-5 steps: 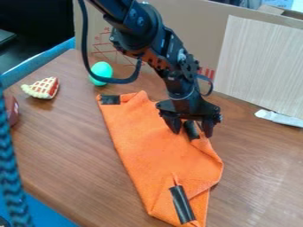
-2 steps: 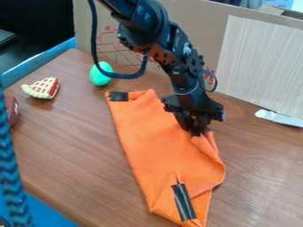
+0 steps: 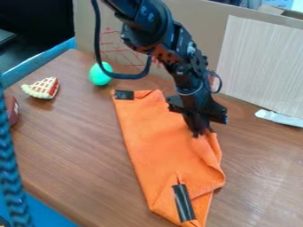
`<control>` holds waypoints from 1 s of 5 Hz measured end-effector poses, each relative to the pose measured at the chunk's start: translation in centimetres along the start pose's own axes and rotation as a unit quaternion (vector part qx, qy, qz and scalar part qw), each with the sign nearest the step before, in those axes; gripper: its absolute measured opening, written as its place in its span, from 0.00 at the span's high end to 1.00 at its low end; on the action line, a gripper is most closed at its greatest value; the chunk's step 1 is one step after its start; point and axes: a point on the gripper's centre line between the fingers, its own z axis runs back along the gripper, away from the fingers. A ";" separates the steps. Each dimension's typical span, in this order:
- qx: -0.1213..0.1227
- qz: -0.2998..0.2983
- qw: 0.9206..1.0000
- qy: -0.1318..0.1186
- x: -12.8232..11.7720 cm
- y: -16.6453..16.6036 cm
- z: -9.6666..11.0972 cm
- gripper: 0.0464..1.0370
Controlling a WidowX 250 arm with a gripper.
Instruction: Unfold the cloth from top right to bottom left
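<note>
We see the black gripper (image 3: pixel 199 133) pinching the far right part of the partly folded orange cloth (image 3: pixel 157 142) on the worktop (image 3: pixel 71 150).

Comes in black throughout, chunky and many-jointed.
Carries a thick, smooth black cable (image 3: pixel 97 44) in a wide loop, plus a thinner cable (image 3: pixel 219 82) near the wrist (image 3: pixel 192 80); shows a rounded housing (image 3: pixel 146 33), pale round spots (image 3: pixel 150 17) and a thin greyish ring (image 3: pixel 190 92) above the broad-shouldered gripper (image 3: pixel 198 134).

Cut off (top/btm.): arm (image 3: pixel 172 48), cloth (image 3: pixel 163 146)
</note>
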 end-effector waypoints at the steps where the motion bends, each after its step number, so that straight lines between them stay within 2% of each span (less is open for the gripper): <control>1: -0.016 -0.008 1.000 0.001 -0.3 -0.5 0.9 0.98; 3: -0.060 -0.006 0.998 -0.011 -1.1 -0.2 4.7 0.98; 5: -0.120 0.015 0.993 0.017 -3.4 2.7 7.3 0.98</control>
